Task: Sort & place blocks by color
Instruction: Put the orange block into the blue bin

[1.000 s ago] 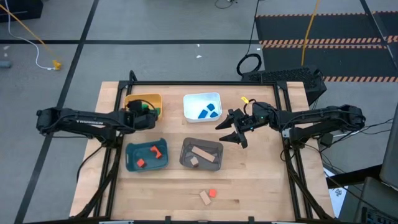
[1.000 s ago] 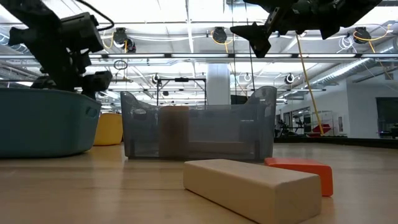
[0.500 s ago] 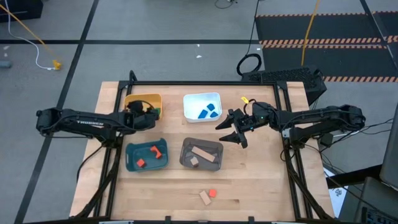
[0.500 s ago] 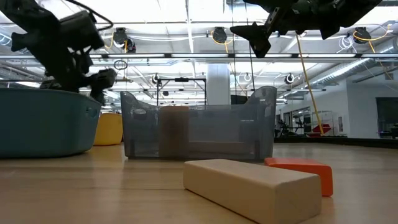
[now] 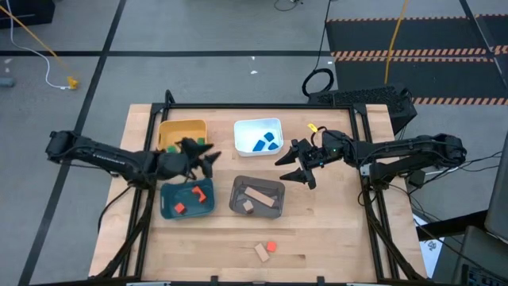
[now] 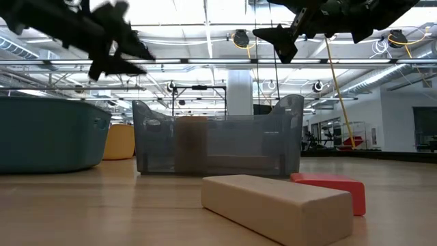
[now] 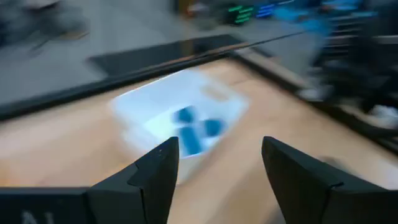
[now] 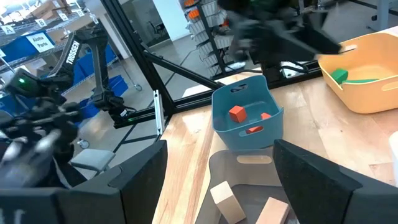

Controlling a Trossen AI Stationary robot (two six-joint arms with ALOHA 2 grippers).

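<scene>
My left gripper (image 5: 212, 163) hangs open and holds nothing, between the yellow bin (image 5: 181, 129) and the teal bin (image 5: 168, 208). It points toward the white bin (image 7: 186, 106), which holds blue blocks (image 7: 193, 130). A green block (image 5: 198, 142) lies in the yellow bin. Red-orange blocks (image 8: 237, 113) lie in the teal bin, and tan blocks (image 5: 255, 199) lie in the grey bin (image 5: 236, 191). A tan block (image 5: 261, 253) and a red-orange block (image 5: 271, 246) lie loose near the front edge. My right gripper (image 5: 294, 175) waits open above the table, right of the grey bin.
The four bins stand in a two-by-two cluster at the table's middle left. Black frame rails (image 5: 373, 230) run along the table's sides and back. Bare wood lies right of the grey bin (image 6: 218, 137) and along the front edge around the loose blocks (image 6: 273, 205).
My left gripper has opened over the yellow bin and let go of the green block, which now lies in that bin. It then rose and swung toward the table's right and near side, tipping up from pointing down to nearly level.
</scene>
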